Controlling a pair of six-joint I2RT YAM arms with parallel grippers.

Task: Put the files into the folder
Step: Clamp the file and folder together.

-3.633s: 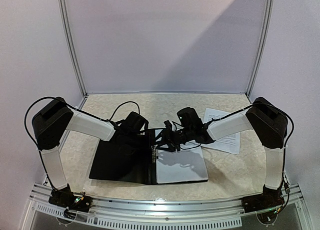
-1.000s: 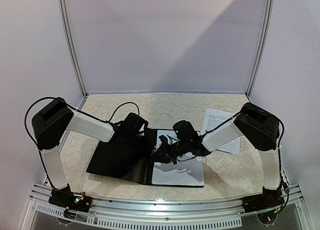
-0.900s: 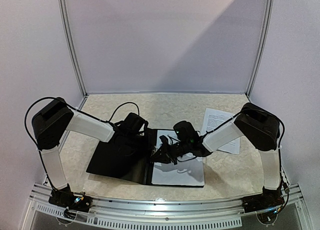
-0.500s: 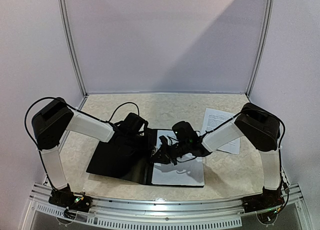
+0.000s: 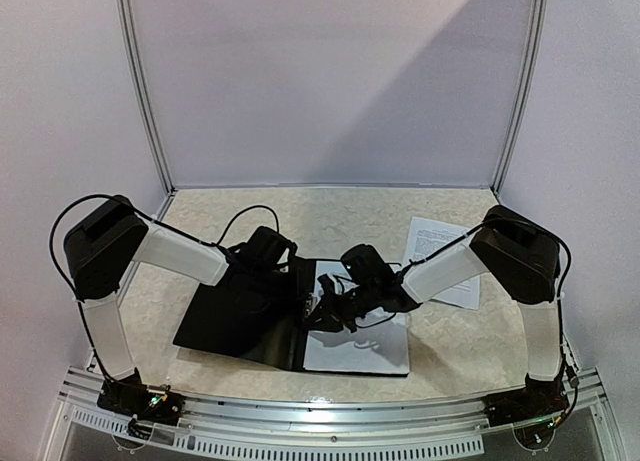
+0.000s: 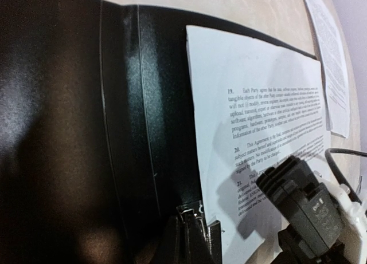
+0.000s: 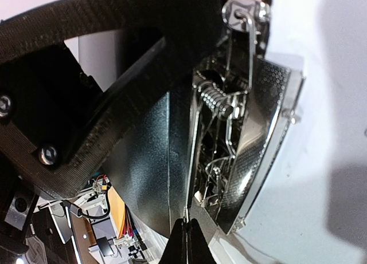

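Since a second back, only a small creep of the right gripper (image 5: 322, 309) toward 9 o'clock, over the spine of the folder (image 5: 235, 316); no shift in the folder itself. Against the oldest frame, more: folder dragged a little toward 7 o'clock, right gripper drawn in after it.

Fingers of the right gripper (image 7: 186, 241) pressed together, tips just short of the metal clip (image 7: 229, 115). Same for the left gripper (image 6: 186, 241): closed, tips down toward the far end of the spine beside a bit of clip; whether touching it, cannot tell.

Folder (image 6: 69, 132) lying open and flat at the centre of the table (image 5: 330, 211), black and glossy, left cover bare at 9 o'clock. On its right half, at 3 o'clock of the spine, one white sheet (image 6: 252, 103) with black paragraphs numbered 19 to 21, slightly askew, left edge just beside the spine. More sheets (image 5: 445, 251) loose on the table at 2 o'clock from the folder, beyond its right edge.
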